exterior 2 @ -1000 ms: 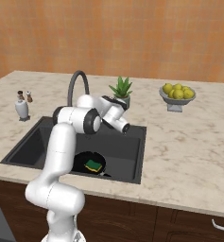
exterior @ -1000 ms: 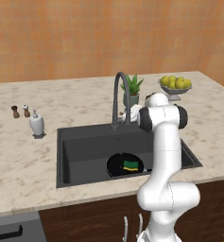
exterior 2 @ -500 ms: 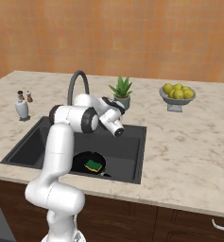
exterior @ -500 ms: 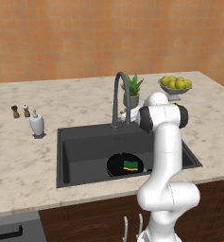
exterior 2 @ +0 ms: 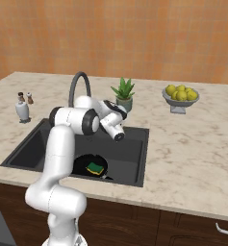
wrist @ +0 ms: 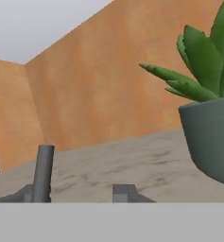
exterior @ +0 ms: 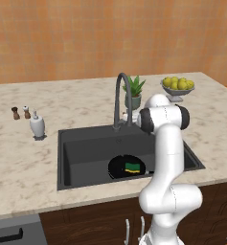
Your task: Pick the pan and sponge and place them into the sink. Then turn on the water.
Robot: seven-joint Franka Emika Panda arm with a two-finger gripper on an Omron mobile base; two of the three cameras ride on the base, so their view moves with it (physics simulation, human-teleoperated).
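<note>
The pan (exterior: 127, 167) lies flat on the floor of the sink (exterior: 81, 158), with the sponge (exterior: 132, 167) resting on top of it, green face up; both placing steps appear complete. No water runs from the spout, so the remaining step is judged to be turning on the faucet (exterior: 119, 98).

The gripper (exterior 2: 118, 137) is raised above the sink's back rim, beside the base of the faucet and near the potted plant (exterior 2: 123, 94). In the hand view the two finger tips (wrist: 125, 193) rise at the bottom edge with a gap between them; a dark upright bar (wrist: 42, 172), probably the faucet's lever or stem, stands just beside the left tip. Whether the fingers press on it cannot be told: the jaws stand partly apart, and contact is hidden at the frame's lower edge.

The relation that governs the coming move: the faucet's control lies close to the fingers, toward their left in the hand view, its long axis upright and roughly parallel to them. The pan and sponge lie well below the fingers and nearer the robot, no longer concerned. The plant pot sits close on the fingers' other side, a likely obstacle to any sideways sweep.
</note>
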